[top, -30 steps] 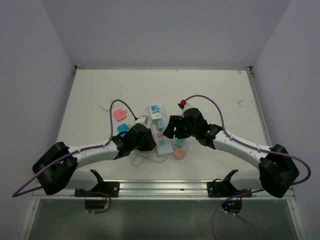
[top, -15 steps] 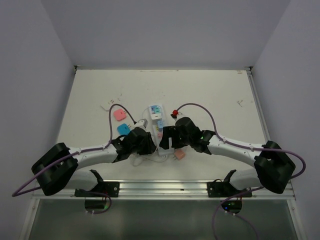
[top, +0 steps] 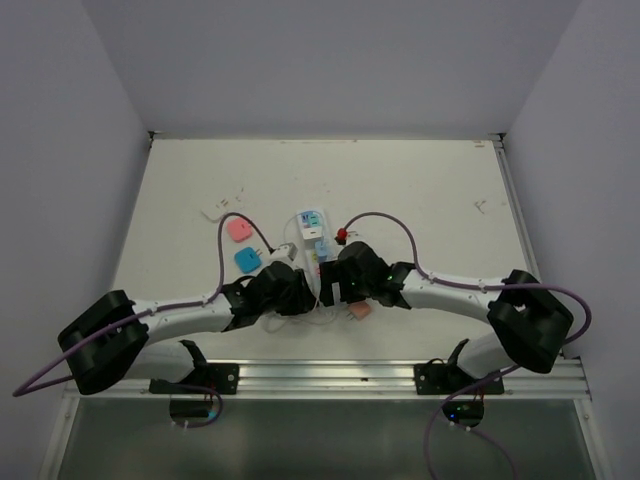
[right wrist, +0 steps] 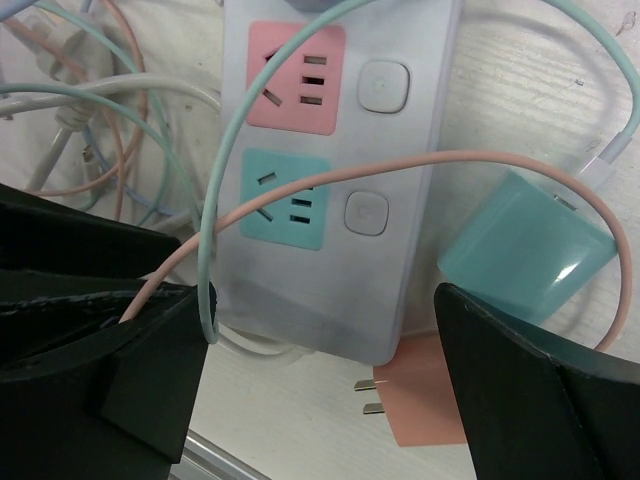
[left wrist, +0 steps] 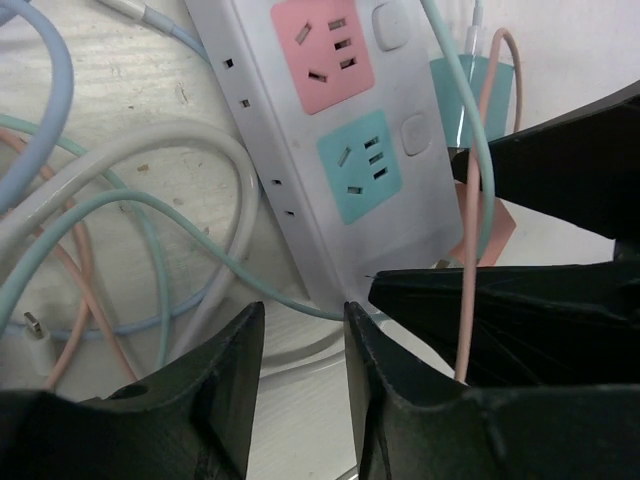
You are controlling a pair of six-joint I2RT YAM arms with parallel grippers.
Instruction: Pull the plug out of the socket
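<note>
With my right gripper (right wrist: 320,330) spread astride the 6 o'clock end of the power strip (right wrist: 400,300) and my left gripper (left wrist: 303,340) barely parted, I should clamp squarely, avoiding the loose cables (right wrist: 207,250).

From overhead, my two wrists cover the near half of the socket (top: 312,228). On the right wrist camera the socket runs off the top edge, and the salmon plug (right wrist: 415,400) shows only in part, behind one of the right fingers (right wrist: 540,390).

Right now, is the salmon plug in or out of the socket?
Out. The salmon plug lies loose by the near end of the socket, both prongs bare and in no outlet.
</note>
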